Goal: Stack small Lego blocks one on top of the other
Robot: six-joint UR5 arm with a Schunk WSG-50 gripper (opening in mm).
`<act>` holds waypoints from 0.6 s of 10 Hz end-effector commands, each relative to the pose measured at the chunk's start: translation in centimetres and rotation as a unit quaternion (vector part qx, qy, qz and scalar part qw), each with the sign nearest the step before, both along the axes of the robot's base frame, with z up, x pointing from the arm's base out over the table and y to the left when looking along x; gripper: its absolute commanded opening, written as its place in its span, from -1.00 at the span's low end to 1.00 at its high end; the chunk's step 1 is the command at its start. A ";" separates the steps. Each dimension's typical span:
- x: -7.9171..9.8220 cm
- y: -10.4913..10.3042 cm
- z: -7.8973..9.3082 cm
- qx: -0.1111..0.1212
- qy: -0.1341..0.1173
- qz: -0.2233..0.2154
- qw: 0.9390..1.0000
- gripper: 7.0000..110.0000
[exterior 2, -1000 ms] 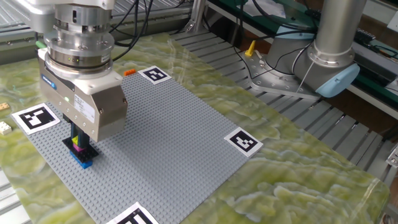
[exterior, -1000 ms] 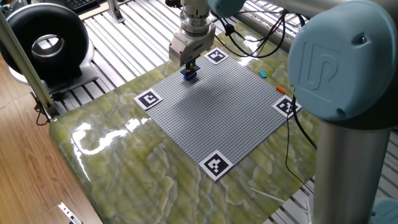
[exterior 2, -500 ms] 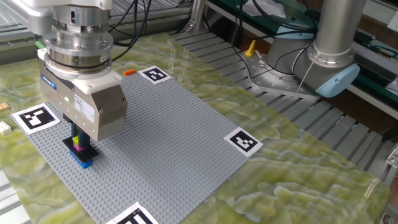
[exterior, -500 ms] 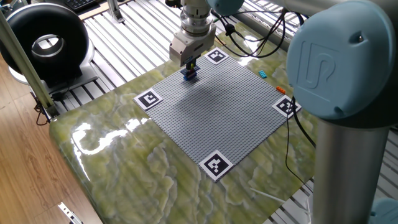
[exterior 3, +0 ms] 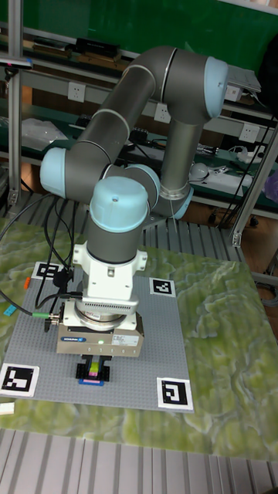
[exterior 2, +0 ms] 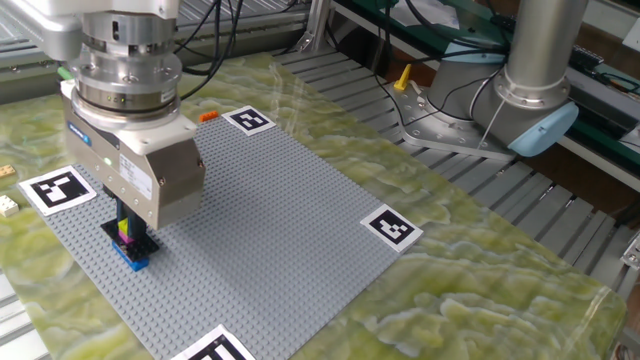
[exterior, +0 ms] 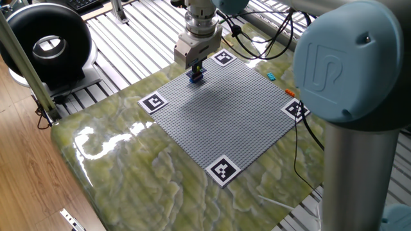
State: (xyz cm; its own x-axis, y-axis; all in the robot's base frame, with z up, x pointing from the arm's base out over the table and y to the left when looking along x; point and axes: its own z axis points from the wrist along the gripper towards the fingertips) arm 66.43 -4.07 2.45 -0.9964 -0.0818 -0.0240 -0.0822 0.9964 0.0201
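Basically nothing big changes here. The gripper sits over the little stack of small Lego blocks near the middle of one edge of the grey baseplate, between two marker tags. Compared with a second ago and half a second ago, the gripper body looks unmoved in the other fixed view, so I judge the arm is holding still over the stack. The stack itself sits in the same spot in all frames.

From the other fixed view I see the black fingers straddling a magenta block with a yellowish sliver on top, and a dark blue block at the bottom on the plate. The tall fixed view shows the magenta block and a green strip between the fingertips. The fingers still pinch the top block.

For the task: a block looks seated on the stack, and this seems to be the press or release step. Loose blocks wait off the plate: a cyan block, an orange block, and a tan block lie well apart from the stack.
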 end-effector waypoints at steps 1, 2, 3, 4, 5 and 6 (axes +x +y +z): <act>0.2 -0.2 0.0 0.011 0.005 0.002 1.000 -1.00; 0.0 -0.4 0.1 0.008 0.011 0.002 1.000 -1.00; -0.2 -0.5 0.2 0.006 0.017 0.000 1.000 -1.00; -0.5 -0.3 0.4 0.002 0.023 -0.004 1.000 -1.00; -0.8 0.4 0.5 0.006 0.030 -0.005 1.000 -1.00; -0.5 1.3 0.4 0.019 0.028 -0.004 0.999 -1.00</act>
